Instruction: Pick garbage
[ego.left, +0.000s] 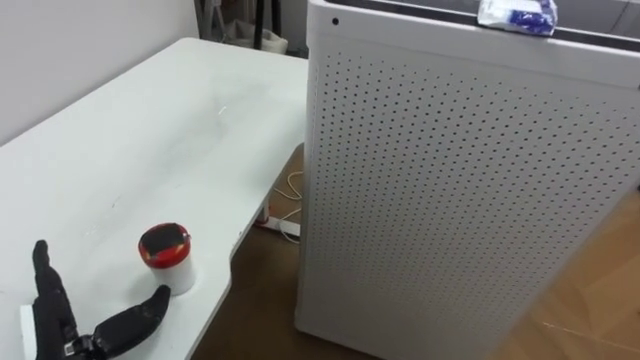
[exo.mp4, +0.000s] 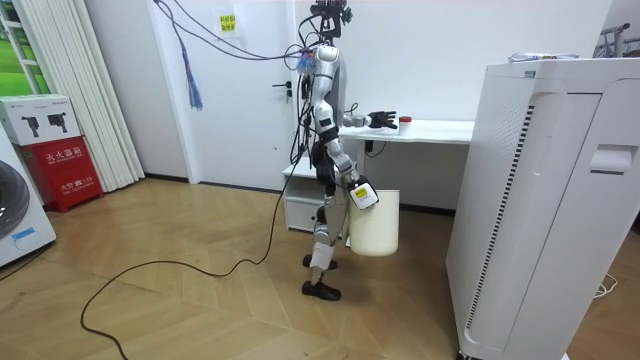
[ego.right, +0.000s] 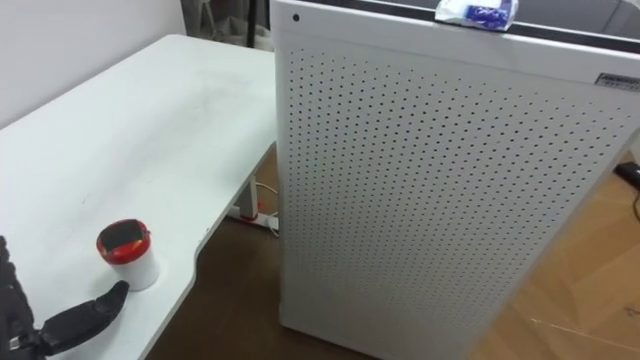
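- Item, small jar (ego.left: 167, 258): white body, red lid. Stands on the white table (ego.left: 130, 130) near the front edge, at the inward curve of the tabletop. Judged to be the garbage in hand.
- Orientation of the jar: upright, long axis vertical, lid facing up. The round body offers no preferred side.
- Item, crumpled wrapper (ego.left: 517, 15): blue and white. Lies flat on top of the tall perforated cabinet (ego.left: 450, 200), long axis roughly along the top edge. A likely second piece, well apart from the jar.
- Left hand (ego.left: 55, 310): over the table just beside the jar and not touching it. Fingers straight and raised, thumb spread toward the jar; it holds nothing.
- Right hand (exo.mp4: 358, 192): low at the robot's side, with a white bin (exo.mp4: 375, 225) hanging at it. Its grasp is too small to read.
- Stance: the robot stands at the table's end, with the cabinet across the gap ahead.
- Handling advice: bring the hand in sideways, with the thumb on the near wall and the fingers on the far wall, closing on the body below the lid. The jar is light and close to the edge, so a push would tip it or slide it off. Lift straight up before carrying it over the bin.
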